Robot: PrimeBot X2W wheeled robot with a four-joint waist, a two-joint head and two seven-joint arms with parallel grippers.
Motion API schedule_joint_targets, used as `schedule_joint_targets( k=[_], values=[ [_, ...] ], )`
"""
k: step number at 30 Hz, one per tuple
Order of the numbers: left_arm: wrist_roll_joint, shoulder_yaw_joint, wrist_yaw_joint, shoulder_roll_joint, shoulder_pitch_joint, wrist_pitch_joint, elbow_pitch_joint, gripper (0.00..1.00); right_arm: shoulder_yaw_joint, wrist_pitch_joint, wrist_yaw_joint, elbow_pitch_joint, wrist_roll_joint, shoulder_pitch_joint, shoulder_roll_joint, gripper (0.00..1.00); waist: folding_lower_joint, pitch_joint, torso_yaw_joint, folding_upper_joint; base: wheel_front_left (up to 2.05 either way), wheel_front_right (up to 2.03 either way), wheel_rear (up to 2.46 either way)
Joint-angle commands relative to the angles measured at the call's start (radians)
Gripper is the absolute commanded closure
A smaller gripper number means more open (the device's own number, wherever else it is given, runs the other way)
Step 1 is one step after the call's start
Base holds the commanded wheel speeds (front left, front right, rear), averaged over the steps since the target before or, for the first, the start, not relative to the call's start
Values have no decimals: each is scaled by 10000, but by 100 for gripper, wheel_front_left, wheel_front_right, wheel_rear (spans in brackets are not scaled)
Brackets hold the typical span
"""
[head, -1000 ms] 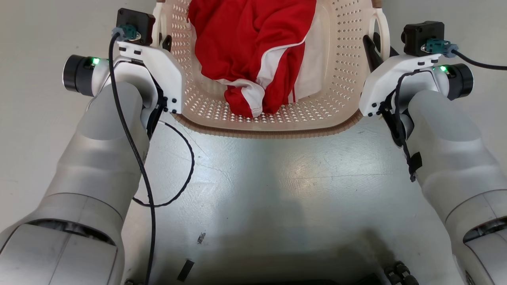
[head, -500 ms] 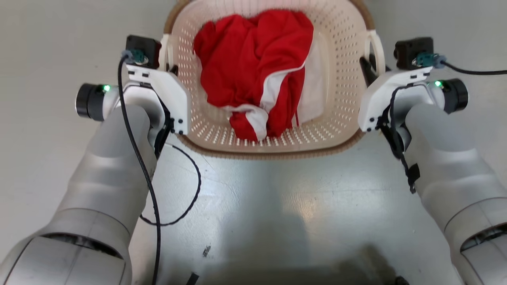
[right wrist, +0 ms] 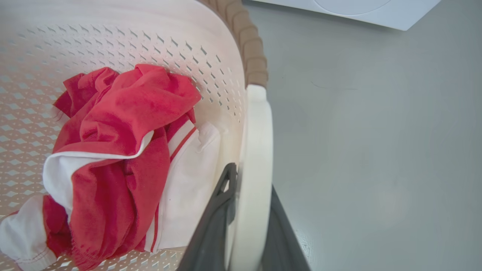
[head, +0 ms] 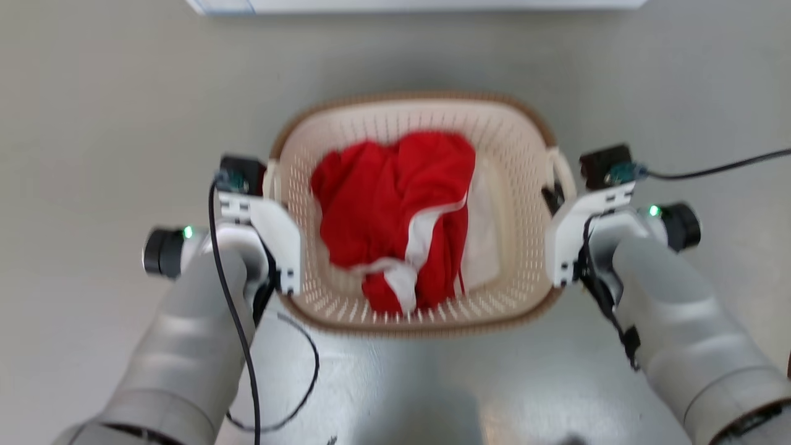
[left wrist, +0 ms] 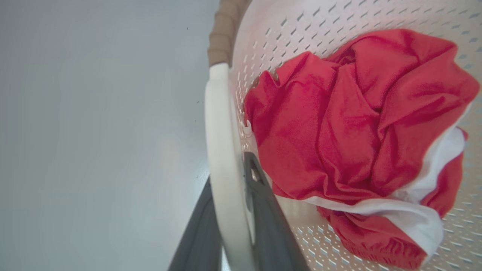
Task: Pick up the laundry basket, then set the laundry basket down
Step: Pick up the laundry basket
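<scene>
Gripping the white side handles [left wrist: 220,124], the left hand [left wrist: 229,177] and right hand [right wrist: 252,184] stay clamped on the laundry basket [head: 525,204], which sits at frame centre in the head view. Unlike the earlier frames, the camera has shifted: the basket's whole brown rim now shows, and a white appliance [head: 432,5] edges the top. Red-and-white clothing [head: 389,204] lies inside the basket.

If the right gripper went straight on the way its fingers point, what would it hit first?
The right gripper is shut on the white handle of the laundry basket; sliding along that, it would probably meet the brown rim first; depth is unclear.
</scene>
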Motion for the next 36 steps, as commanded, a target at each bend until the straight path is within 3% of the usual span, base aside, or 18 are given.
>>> schedule_joint_targets(
  k=[1, 21, 36],
  values=[
    [-99, 65, 21, 218, 276, -49, -150, 100, 362, 159, 87, -244, 48, 633, 268, 100, 0, -708, 1, 0, 0, 0, 0],
    [-1588, -1230, -167, 215, 2808, 1439, -502, 100, 2387, 1743, 87, -1307, 1897, 2921, 268, 100, 0, -4549, -259, 0, 0, 0, 0],
    [-2701, -2454, 232, 214, 4451, 2139, -1286, 100, 3375, 2359, 87, -1344, 2915, 4204, 268, 100, 0, -6697, -529, 0, 0, 0, 0]
  ],
)
